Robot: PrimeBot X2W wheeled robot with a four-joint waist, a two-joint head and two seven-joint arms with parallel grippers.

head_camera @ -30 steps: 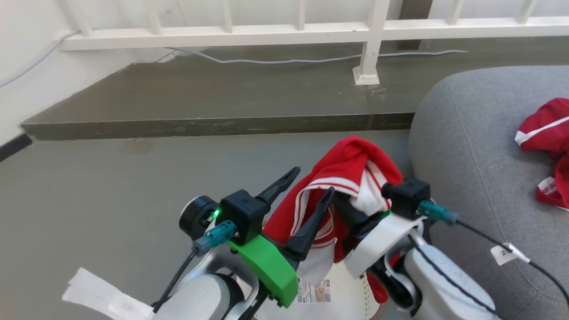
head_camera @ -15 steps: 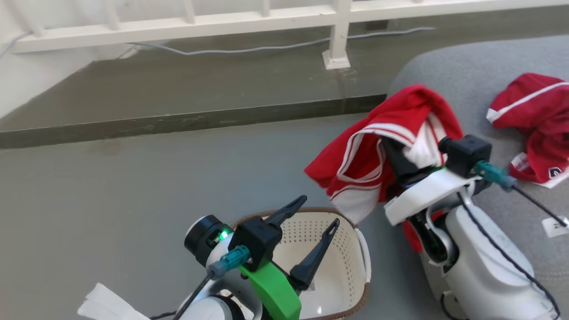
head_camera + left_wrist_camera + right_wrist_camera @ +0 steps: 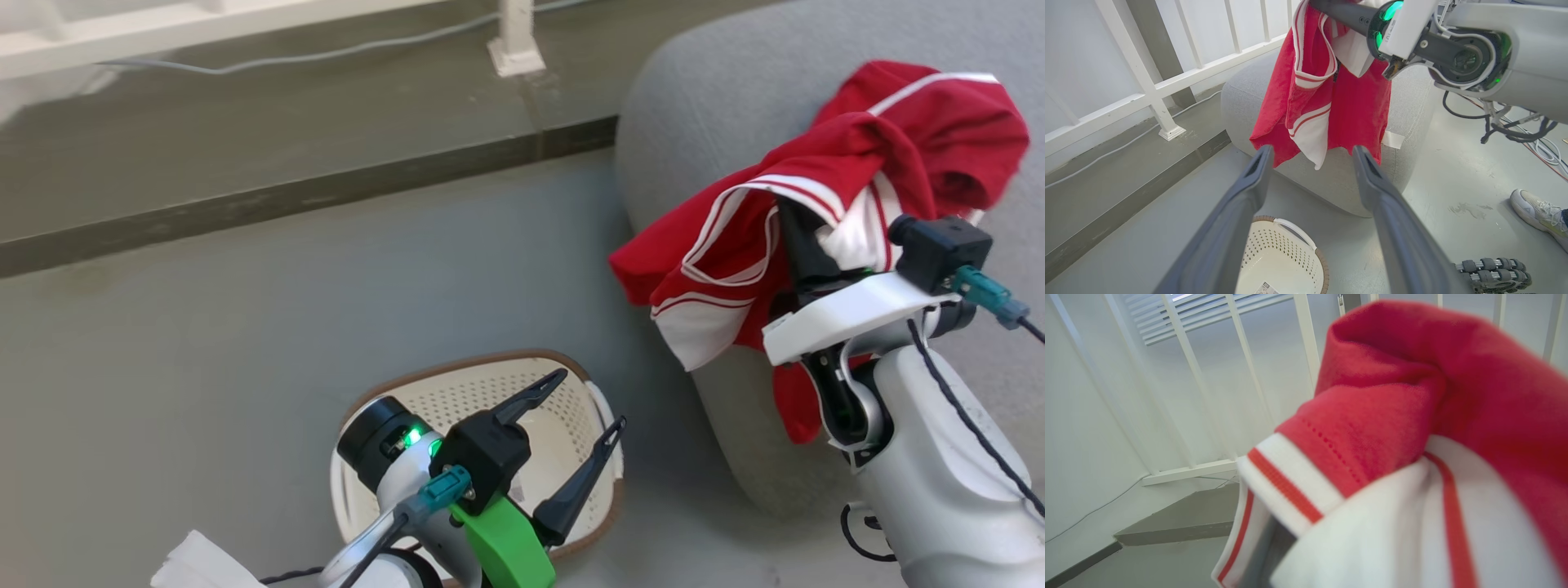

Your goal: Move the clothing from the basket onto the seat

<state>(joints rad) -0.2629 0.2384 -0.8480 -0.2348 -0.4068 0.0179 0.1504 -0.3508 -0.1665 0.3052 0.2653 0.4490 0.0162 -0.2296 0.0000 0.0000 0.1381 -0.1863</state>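
Left gripper (image 3: pixel 593 398): lowest in the head view, its two dark fingers spread wide apart with nothing between them, hanging over the basket.
Basket (image 3: pixel 473 360): cream perforated laundry basket with a brown rim, standing on the grey floor (image 3: pixel 245 327) just beside the seat; the left wrist view shows a label sticker (image 3: pixel 1265 288) on its bottom.
Right gripper (image 3: pixel 796 233): raised to the right of the basket, fingers pressed together and clamped on the red garment; the cloth covers its tips.
Red garment (image 3: pixel 735 245): red with white stripes and a white panel, draped over the right fingers and hanging at the seat's near edge, well above the basket; whether it touches the cushion I cannot tell.
Seat (image 3: pixel 718 98): large grey upholstered cushion, right of the basket.
Second red piece (image 3: pixel 963 139): lies on top of the seat, just behind the held one.
Shoe (image 3: pixel 1535 212): a person's pale shoe on the floor, past the seat in the left wrist view.
Background: a raised step (image 3: pixel 286 139), a grey cable (image 3: pixel 310 57) and a white railing post (image 3: pixel 514 37).
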